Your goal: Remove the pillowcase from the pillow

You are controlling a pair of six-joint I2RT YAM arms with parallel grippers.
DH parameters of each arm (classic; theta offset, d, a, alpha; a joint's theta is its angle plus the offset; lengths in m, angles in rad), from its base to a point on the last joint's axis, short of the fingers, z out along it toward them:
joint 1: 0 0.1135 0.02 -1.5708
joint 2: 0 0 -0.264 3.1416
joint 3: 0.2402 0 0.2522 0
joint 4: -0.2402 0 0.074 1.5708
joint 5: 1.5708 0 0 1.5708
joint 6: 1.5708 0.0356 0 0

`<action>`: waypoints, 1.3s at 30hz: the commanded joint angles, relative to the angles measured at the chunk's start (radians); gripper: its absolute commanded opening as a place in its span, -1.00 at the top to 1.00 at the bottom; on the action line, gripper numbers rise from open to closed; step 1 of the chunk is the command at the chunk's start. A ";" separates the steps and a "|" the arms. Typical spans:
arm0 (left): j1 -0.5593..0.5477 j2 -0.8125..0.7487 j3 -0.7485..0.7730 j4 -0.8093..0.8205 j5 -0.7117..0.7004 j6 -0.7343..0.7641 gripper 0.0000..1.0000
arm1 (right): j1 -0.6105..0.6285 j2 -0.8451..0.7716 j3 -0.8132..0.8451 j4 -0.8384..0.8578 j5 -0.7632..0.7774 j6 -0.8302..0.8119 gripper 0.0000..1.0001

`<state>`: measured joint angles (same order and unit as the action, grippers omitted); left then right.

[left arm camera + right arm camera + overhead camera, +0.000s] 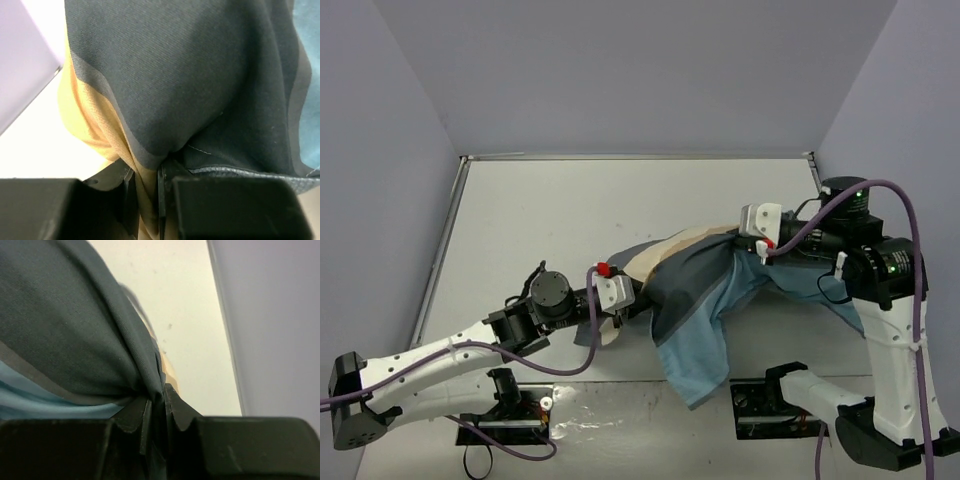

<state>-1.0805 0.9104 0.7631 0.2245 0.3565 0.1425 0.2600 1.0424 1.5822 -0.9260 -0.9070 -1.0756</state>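
The pillowcase hangs bunched between my two grippers above the table, showing beige, dark blue and light blue stripes, its light blue end drooping toward the near edge. My left gripper is shut on its left end; in the left wrist view the fingers pinch beige and dark cloth. My right gripper is shut on its upper edge near the middle; in the right wrist view the fingers clamp a dark fold. The pillow does not show as such in any view.
The white table has a raised rail along its back and left edges and purple walls around it. The arm bases and purple cables sit at the near edge.
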 commanded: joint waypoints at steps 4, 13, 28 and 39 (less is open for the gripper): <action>-0.018 0.131 -0.166 0.678 -0.143 -0.533 0.95 | -0.070 0.131 0.104 0.242 -0.342 0.235 1.00; 0.171 0.263 -0.300 0.667 -0.419 -0.954 0.95 | -0.005 0.533 -0.079 0.541 0.011 0.465 0.84; 0.445 0.311 -0.059 0.136 -0.562 -0.706 0.57 | 0.015 0.678 0.088 0.605 0.399 0.563 -0.60; 0.465 -0.013 0.142 -0.338 -0.719 -0.481 -0.89 | -0.043 0.295 -0.335 0.642 0.263 0.512 -1.00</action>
<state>-0.6231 0.9699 0.8566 0.0593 -0.3370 -0.4076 0.2626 1.3155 1.3254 -0.2905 -0.6373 -0.5694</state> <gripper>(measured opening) 0.945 0.999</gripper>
